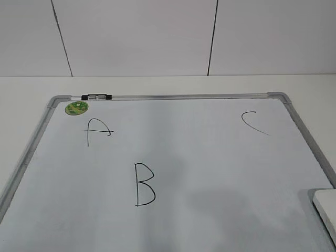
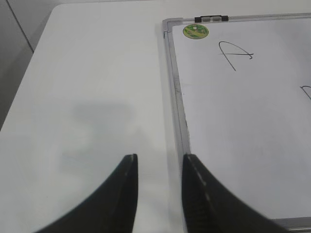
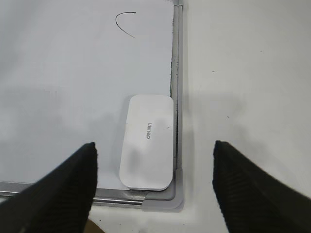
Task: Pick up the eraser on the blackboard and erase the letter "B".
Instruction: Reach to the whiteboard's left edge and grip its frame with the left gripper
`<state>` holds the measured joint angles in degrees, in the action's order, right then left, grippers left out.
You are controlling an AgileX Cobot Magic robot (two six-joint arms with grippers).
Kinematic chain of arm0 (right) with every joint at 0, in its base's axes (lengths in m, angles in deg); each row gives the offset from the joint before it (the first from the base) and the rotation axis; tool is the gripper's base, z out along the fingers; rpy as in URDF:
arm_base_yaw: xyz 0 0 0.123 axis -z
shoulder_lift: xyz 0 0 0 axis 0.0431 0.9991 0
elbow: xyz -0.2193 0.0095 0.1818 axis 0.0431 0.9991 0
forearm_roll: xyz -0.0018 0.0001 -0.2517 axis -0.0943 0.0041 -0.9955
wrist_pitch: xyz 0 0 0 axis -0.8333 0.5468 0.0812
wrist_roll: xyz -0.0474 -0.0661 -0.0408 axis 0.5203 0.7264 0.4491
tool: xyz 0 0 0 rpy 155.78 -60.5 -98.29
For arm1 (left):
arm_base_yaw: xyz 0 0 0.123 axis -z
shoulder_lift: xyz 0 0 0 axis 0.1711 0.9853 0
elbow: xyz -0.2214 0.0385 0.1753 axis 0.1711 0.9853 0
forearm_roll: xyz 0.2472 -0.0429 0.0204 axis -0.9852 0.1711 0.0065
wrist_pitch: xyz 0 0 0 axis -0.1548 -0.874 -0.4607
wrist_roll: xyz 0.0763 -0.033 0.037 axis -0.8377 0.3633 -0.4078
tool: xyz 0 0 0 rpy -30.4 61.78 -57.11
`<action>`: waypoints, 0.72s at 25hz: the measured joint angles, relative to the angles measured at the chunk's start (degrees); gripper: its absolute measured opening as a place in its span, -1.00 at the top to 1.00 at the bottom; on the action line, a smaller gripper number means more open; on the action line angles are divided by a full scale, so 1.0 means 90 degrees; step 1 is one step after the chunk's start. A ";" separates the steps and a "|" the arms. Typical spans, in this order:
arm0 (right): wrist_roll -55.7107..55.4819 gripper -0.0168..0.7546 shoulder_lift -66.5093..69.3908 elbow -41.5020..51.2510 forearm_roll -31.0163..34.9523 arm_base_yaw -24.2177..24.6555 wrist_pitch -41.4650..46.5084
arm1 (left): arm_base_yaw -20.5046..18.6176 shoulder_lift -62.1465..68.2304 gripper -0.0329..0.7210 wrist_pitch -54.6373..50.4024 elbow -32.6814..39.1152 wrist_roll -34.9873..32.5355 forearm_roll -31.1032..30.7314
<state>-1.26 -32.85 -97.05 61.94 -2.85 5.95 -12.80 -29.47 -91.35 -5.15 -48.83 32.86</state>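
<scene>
The blackboard [image 1: 220,157] is a white board with a grey frame, lying flat on the table. The letter "B" [image 1: 144,184] is drawn in black at its near middle. The white eraser [image 3: 147,141] lies on the board's near right corner against the frame; its edge shows in the exterior view [image 1: 326,210]. My right gripper [image 3: 154,153] is open, its fingers spread wide above the eraser, not touching it. My left gripper [image 2: 159,167] is open and empty above the board's left frame edge [image 2: 176,97]. No arm shows in the exterior view.
Letter "A" [image 1: 97,130] and letter "C" [image 1: 253,123] are on the board. A green round sticker [image 1: 76,108] and a black-and-silver clip [image 1: 96,96] sit at the far left corner. White table [image 2: 87,97] surrounds the board. A white panelled wall stands behind.
</scene>
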 joint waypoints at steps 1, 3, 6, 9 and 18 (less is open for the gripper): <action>0.0000 -0.52 0.0000 0.0000 0.0000 0.0000 0.0000 | 0.0000 0.0000 0.29 0.0000 0.0000 0.0000 0.0000; 0.0000 -0.52 0.0000 0.0000 0.0000 0.0000 0.0000 | 0.0000 0.0000 0.29 0.0000 0.0000 0.0000 0.0000; 0.0000 -0.52 0.0000 0.0000 0.0000 0.0000 0.0000 | 0.0000 0.0000 0.29 0.0000 0.0000 0.0000 0.0000; 0.0000 -0.52 0.0000 0.0000 0.0000 0.0000 0.0000 | 0.0000 0.0000 0.29 0.0000 0.0000 0.0000 0.0000; 0.0000 -0.52 0.0000 0.0000 0.0000 0.0000 0.0000 | 0.0000 0.0000 0.29 0.0000 0.0000 0.0000 0.0000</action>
<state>-1.26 -32.85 -97.05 61.94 -2.85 5.95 -12.80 -29.47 -91.35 -5.15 -48.83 32.86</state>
